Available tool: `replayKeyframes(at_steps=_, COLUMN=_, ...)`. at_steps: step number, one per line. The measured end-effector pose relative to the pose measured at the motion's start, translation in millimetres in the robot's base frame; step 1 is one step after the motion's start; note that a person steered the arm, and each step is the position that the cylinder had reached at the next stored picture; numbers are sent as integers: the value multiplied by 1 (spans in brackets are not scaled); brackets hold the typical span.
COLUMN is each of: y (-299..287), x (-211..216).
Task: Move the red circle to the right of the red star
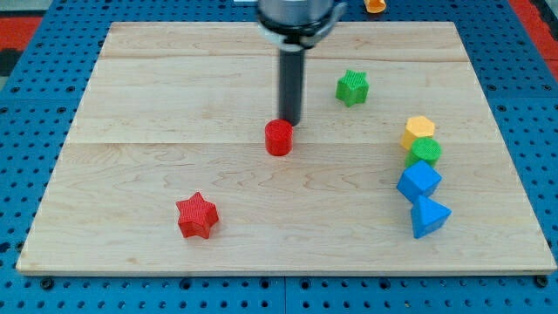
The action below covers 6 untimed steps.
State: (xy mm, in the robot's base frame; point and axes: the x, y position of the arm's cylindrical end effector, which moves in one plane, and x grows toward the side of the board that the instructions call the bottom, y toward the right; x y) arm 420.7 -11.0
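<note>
The red circle [279, 138] lies near the middle of the wooden board [131, 105]. The red star [196, 215] lies toward the view's lower left, well apart from the circle. My tip [289, 121] stands just above and slightly right of the red circle, touching or nearly touching its upper edge. The rod comes down from the view's top centre.
A green star [352, 87] lies at the upper right. At the right edge a yellow hexagon [418, 131], a green block [424, 152], a blue cube [419, 181] and a blue triangle [429, 215] form a tight column. An orange object [376, 5] sits off the board at top.
</note>
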Motion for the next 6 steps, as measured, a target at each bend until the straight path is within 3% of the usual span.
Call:
replayKeyframes(at_steps=1, y=-30, x=69)
replayKeyframes(at_steps=6, y=-46, x=93)
